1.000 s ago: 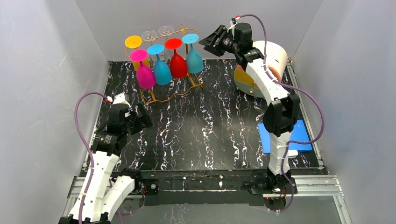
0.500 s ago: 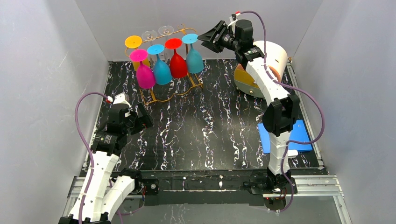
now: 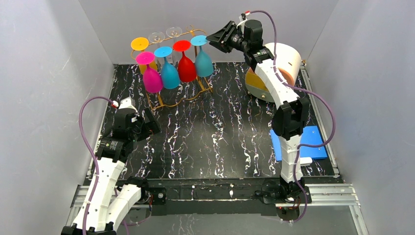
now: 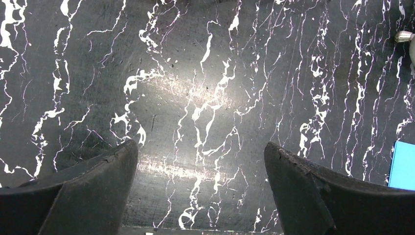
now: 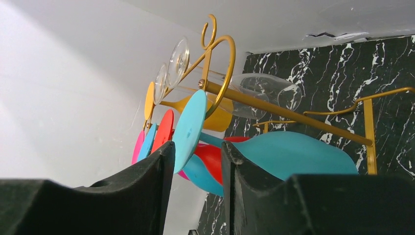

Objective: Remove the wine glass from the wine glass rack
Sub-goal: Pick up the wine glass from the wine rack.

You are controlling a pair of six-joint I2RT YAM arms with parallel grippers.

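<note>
The gold wire wine glass rack (image 3: 172, 104) stands at the back left with several wine glasses hung upside down: yellow, pink, blue, red, light blue and two clear ones. The light blue wine glass (image 3: 203, 62) hangs at the right end. My right gripper (image 3: 216, 39) is raised beside its foot (image 3: 199, 40). In the right wrist view the foot's lower edge (image 5: 190, 128) dips between the fingers of the right gripper (image 5: 195, 149), which is open, the gap far wider than the thin foot. The rack's rail (image 5: 274, 108) runs above. My left gripper (image 3: 149, 125) (image 4: 200, 152) hangs open and empty over the table.
A white and orange drum (image 3: 284, 63) with a gold disc lies at the back right. A flat blue pad (image 3: 303, 144) (image 4: 405, 166) sits on the right side, behind the right arm. Grey walls enclose the black marbled table (image 3: 215, 132).
My right gripper has risen slightly beside the light blue glass's foot, and its jaws have narrowed a little. The left arm has not moved.
</note>
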